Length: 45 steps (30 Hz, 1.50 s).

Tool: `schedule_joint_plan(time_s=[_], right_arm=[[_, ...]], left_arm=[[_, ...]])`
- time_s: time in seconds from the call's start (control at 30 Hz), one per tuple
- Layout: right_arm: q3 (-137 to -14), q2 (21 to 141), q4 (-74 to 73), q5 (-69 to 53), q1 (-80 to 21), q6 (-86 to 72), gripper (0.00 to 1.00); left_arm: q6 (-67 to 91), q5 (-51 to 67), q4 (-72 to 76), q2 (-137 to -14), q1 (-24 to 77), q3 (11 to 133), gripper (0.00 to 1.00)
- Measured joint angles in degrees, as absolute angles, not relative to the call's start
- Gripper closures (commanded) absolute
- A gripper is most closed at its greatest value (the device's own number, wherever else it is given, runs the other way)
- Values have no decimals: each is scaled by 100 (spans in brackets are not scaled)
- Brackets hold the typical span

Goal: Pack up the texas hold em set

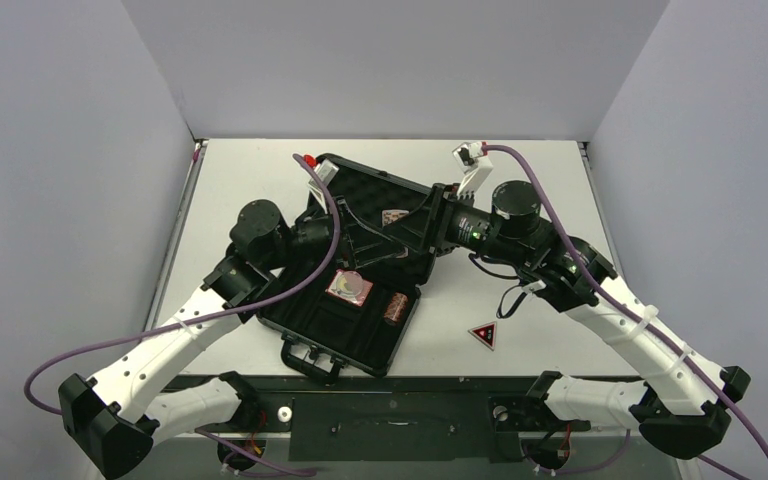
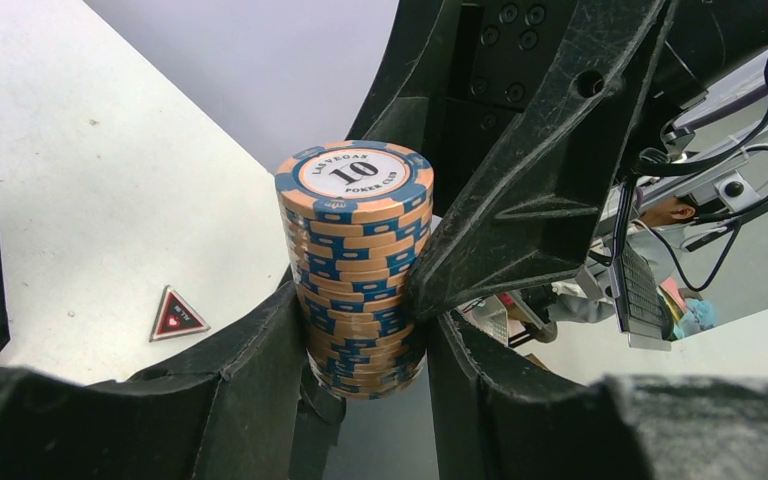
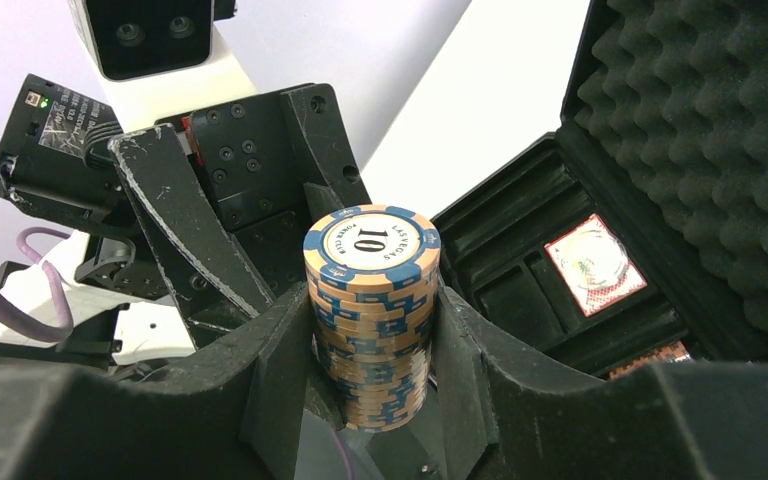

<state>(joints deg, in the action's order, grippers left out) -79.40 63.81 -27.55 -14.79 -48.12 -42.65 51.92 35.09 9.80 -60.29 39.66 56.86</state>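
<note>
as the chip roll (image 3: pixel 372 310) hung over the open case (image 1: pixel 360 345), the left end effector (image 2: pixel 365 330) and right end effector (image 3: pixel 372 330) both pinched its sides. a strip of counter (image 1: pixel 250 180) separated the case's right edge from the triangle (image 1: pixel 483 335).

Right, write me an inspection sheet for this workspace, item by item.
Surface: white table, carrying the case and the triangle.
Job's things: black case open, foam lid raised; pink card box and packed chip roll lie in its base; held chip roll is above it; red-black triangle lies on the table outside the case.
Clutter: nothing seen.
Grippers: left gripper and right gripper both closed on the held chip roll.
Cables: left purple cable drapes over the case; right purple cable runs along its arm.
Surroundings: plain grey walls.
</note>
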Motion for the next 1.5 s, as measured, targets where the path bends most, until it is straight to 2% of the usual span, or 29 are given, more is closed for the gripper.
schedule_joint_plan(time_s=[0.07,0.1,0.23,0.4,0.47,0.73,0.9,1.2,1.5], right_arm=[[-7940,6390,-2753,-1459,-4812,-4265,84],[-7942,6392,-2755,-1450,-4812,-4268,70],[-8099,6464,-2930,-1435,-4816,-4265,48],[-8372,6578,-3105,-1337,-4856,-4244,26],[-8420,6578,-3146,-1280,-4858,-4233,22],[-8453,6541,-3415,-967,-4718,-4195,19],[-8455,6316,-3739,-532,-4381,-4086,19],[-8427,5548,-4351,408,-3846,-3780,20],[-8060,5258,-4794,786,-3747,-3645,21]], left_arm=[[5194,3487,985,-6029,3966,5682,100],[5196,3481,985,-6029,3966,5682,100],[5216,3470,1000,-6029,3968,5682,100],[5186,3424,893,-6047,3970,5680,100],[5157,3404,805,-6058,3970,5680,100],[4875,3306,285,-6101,3970,5697,100],[4416,3044,-762,-6340,3970,5999,100],[3610,2217,-2552,-6709,3977,6407,100],[3361,1205,-3752,-7074,4254,6567,100]])
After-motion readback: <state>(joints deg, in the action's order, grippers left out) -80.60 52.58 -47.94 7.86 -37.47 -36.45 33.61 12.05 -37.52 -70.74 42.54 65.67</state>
